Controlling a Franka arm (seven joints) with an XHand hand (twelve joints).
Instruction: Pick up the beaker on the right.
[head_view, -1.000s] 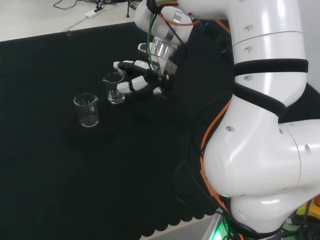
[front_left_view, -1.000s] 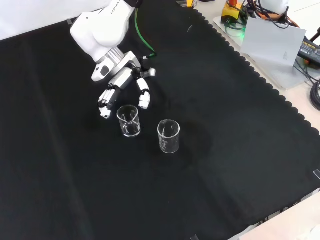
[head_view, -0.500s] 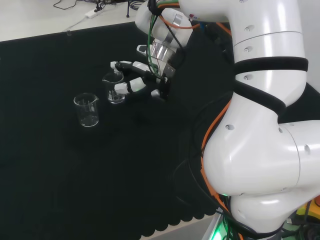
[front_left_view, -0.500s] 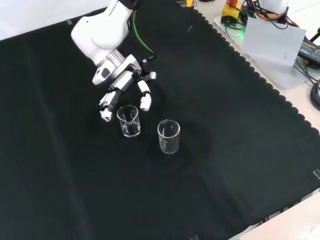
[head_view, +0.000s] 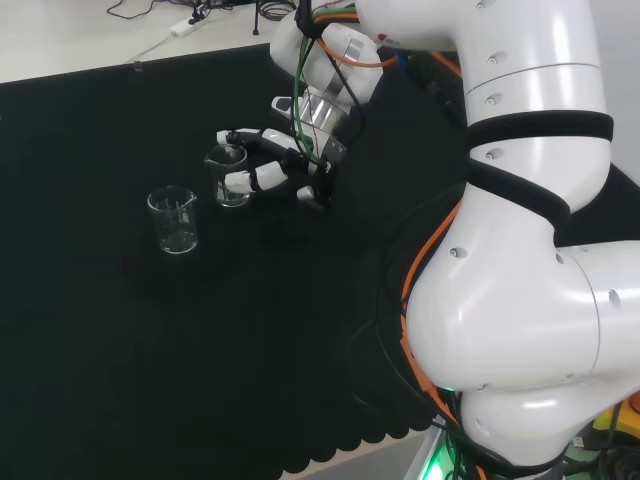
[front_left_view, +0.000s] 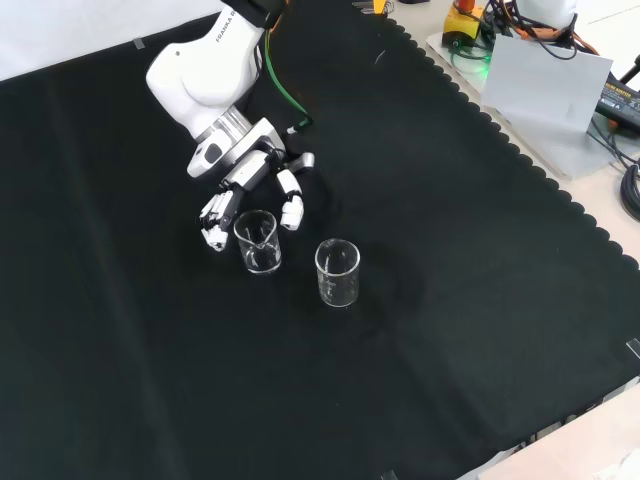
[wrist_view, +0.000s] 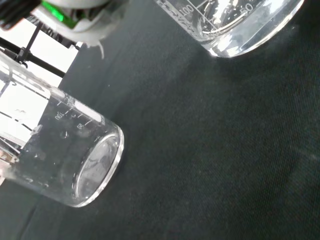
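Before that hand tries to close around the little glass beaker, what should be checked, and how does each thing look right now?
1. Target beaker upright on the cloth: ok.
2. Hand right beside it, fingers spread either side: ok.
3. Fingers already curled round the glass: not ok, still open.
4. Other beaker apart from the hand: ok.
5. Whether any finger touches the glass: cannot tell.

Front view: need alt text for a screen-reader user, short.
A black and white robot hand reaches down from the top, fingers spread either side of a clear glass beaker standing upright on the black cloth. A second clear glass beaker stands to its right, apart from the hand.
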